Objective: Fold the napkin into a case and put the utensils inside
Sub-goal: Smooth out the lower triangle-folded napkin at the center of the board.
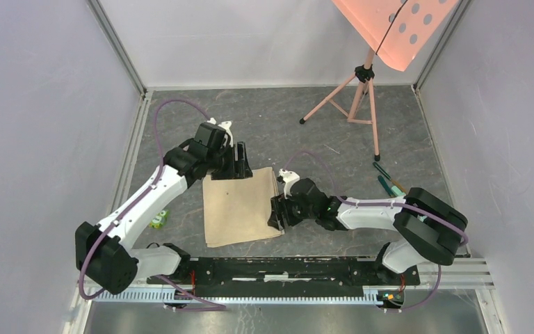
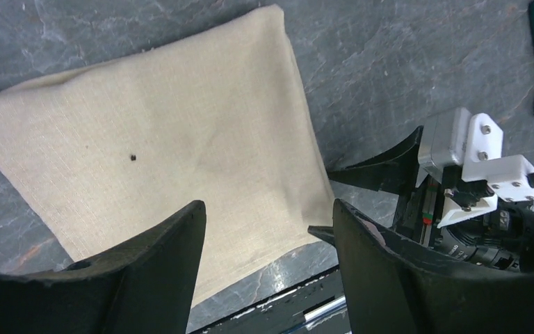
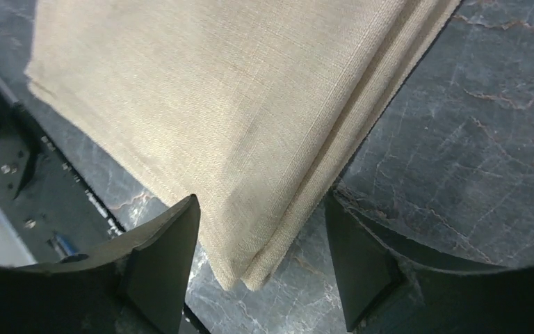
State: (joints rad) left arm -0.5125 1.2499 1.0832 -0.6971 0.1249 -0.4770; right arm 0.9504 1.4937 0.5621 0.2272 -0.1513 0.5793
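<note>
- The napkin (image 1: 240, 207) was plain beige, unpatterned, with one small dark speck.
- The table (image 1: 306, 132) was dark grey with pale, stone-like veins.
- The left arm (image 1: 154, 197) and right arm (image 1: 370, 213) were white with black joints.
- Their cables (image 1: 156, 132) were purple.
- The tripod (image 1: 329, 100) was pink, the board (image 1: 389, 31) above it salmon-orange with round holes.
- The toy frog (image 1: 158, 220) was green.

Dark stone-look table (image 1: 264, 132) — folded beige napkin (image 1: 240, 209) at centre, green toy (image 1: 158, 220) left, pink tripod (image 1: 363, 73) behind
</note>
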